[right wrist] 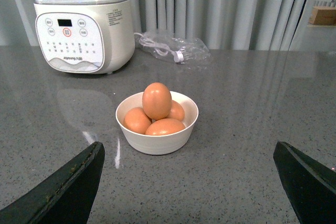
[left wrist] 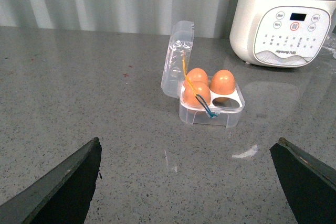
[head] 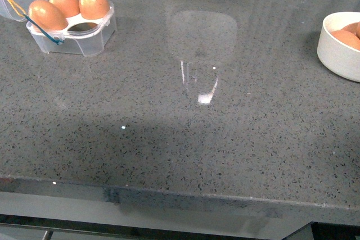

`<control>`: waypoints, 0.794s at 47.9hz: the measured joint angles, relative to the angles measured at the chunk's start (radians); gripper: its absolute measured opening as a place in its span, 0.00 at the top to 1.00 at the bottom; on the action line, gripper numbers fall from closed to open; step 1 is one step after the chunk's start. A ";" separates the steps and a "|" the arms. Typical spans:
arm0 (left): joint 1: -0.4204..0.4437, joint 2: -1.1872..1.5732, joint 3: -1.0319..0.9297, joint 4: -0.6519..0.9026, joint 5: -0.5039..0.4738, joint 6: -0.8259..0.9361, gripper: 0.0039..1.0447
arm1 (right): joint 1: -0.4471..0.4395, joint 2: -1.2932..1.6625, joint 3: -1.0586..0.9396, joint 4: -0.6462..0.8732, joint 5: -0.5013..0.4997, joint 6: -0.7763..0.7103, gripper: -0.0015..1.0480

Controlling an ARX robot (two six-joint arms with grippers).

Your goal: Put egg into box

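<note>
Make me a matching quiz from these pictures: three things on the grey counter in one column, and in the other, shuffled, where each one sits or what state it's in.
Column one:
1. clear plastic four-hollow egg box
2. round white bowl
3. white kitchen appliance with a button panel

Column two:
A. heaped with brown eggs
B. at the back, middle of the front view
C. lid raised, one hollow empty

Pairs: 1-C, 2-A, 3-B.

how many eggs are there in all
7. Three eggs sit in the box, one hollow empty. Four are in the white bowl, one perched on top; more may be hidden underneath.
</note>
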 joint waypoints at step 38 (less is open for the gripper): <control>0.000 0.000 0.000 0.000 0.000 0.000 0.06 | 0.000 0.000 0.000 0.000 0.000 0.000 0.07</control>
